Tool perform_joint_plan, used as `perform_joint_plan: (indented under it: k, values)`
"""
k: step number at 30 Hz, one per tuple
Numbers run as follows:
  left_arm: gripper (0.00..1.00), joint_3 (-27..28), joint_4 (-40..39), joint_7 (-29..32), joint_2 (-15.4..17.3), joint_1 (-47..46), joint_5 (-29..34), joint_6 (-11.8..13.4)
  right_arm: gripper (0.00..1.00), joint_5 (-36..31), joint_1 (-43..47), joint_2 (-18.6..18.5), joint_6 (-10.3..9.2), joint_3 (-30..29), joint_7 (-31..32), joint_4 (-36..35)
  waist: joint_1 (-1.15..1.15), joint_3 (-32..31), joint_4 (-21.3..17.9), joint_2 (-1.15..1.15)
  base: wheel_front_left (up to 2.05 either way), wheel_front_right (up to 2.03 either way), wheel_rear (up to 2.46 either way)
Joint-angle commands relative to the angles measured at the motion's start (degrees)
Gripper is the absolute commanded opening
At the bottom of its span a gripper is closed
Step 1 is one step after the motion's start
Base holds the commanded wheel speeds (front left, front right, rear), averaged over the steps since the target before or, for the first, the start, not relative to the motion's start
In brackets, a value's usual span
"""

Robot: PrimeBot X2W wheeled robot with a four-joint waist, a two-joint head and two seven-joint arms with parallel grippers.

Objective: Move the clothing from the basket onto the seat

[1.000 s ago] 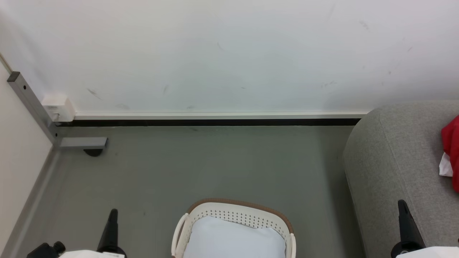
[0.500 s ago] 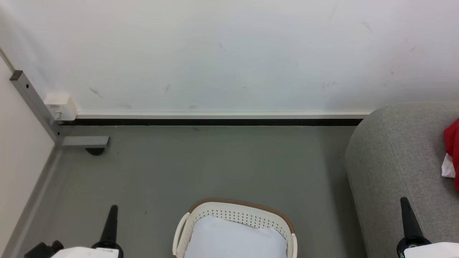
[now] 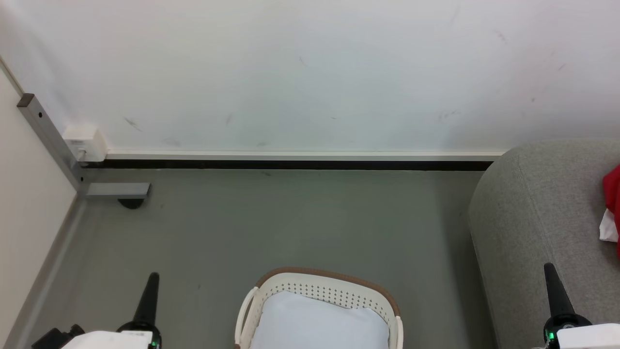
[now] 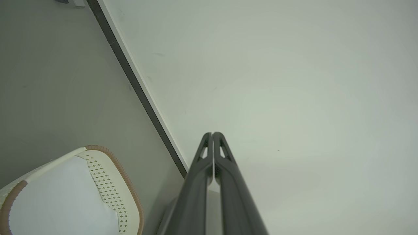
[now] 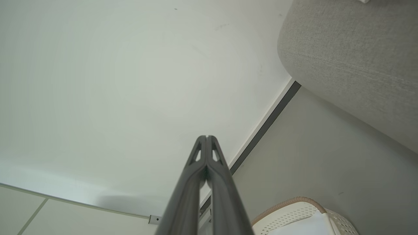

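- Placement looks done, as far as I can judge: the clothing — bright red, with a white patch at its lower edge — lies on the seat at the head view's right edge, well apart from the basket.
- The frame cuts off most of the garment, so I cannot tell how fully it rests on the cushion.
- The basket stands on the grey floor at bottom centre. Inside it I see a pale bluish-white cloth and no red.
- The step in hand reads as the close of the task rather than a new reach; neither arm points at the basket or at the garment.
- The next move probably calls for little — a check that no red fabric hangs off the seat's rounded edge, then holding the arms clear.
- The left gripper has its two dark fingers pressed together along their length, pinching nothing and touching nothing, aimed at the white wall.
- The right gripper is likewise closed tip to tip and empty, with the seat near it on one side and the basket rim below.
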Motion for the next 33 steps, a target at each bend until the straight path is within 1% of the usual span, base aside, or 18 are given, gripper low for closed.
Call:
perform_joint_plan:
  k: [1, 33]
  values:
    - [0.0, 0.37, -0.3, 0.35, 0.06, -1.12, -1.8, -0.35, 0.0, 1.4, -1.04, -0.23, -0.07, -0.46, 0.4, -0.15, 0.0, 0.01, 0.04, 0.0, 0.0, 0.0, 0.0]
    - [0.0, 1.95, 0.08, 4.14, -0.69, -2.31, -15.0, -1.34, 0.0, 15.05, -1.94, 0.36, -0.11, -2.73, 4.39, 0.33, 0.0, 0.1, 0.93, 0.0, 0.0, 0.0, 0.0]
